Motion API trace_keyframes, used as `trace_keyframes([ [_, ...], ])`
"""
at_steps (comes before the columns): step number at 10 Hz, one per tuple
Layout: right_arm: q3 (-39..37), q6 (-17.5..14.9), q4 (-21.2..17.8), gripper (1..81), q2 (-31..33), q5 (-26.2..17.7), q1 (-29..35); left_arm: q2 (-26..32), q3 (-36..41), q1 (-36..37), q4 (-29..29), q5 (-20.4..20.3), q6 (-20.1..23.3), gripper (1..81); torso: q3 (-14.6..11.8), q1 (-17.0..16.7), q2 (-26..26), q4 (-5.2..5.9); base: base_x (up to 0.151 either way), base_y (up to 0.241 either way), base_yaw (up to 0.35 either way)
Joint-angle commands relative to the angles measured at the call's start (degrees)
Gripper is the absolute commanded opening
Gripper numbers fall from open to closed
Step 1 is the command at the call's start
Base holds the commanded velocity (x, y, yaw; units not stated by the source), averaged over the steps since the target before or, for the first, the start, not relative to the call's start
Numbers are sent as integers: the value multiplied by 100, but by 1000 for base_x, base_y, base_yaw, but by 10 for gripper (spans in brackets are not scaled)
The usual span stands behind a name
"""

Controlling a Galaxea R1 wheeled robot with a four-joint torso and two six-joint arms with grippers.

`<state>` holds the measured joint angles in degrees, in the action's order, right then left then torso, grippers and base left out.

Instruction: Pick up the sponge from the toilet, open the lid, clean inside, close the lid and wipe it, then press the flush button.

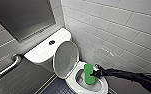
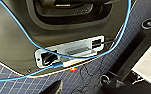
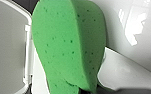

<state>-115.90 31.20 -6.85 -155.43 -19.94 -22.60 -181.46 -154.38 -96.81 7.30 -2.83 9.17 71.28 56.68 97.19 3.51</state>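
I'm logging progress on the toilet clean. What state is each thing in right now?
toilet lid: open, standing up in front of the tank.
toilet seat: down, uncovered.
sponge: off the toilet, held over the bowl.
right gripper: shut on the sponge.
flush button: on the tank top, nothing touching it.
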Motion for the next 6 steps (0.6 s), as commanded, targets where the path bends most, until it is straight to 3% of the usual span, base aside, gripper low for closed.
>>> trace_keyframes([
  [1, 779, 124, -80, 10, 422, 201, 585, -181, 48, -353, 52, 556, 32, 811, 0, 0, 0, 0, 0, 0, 0],
  [6, 1307, 132, -62, 10, 836, 658, 286, -207, 48, -353, 61, 564, 32, 811, 0, 0, 0, 0, 0, 0, 0],
])
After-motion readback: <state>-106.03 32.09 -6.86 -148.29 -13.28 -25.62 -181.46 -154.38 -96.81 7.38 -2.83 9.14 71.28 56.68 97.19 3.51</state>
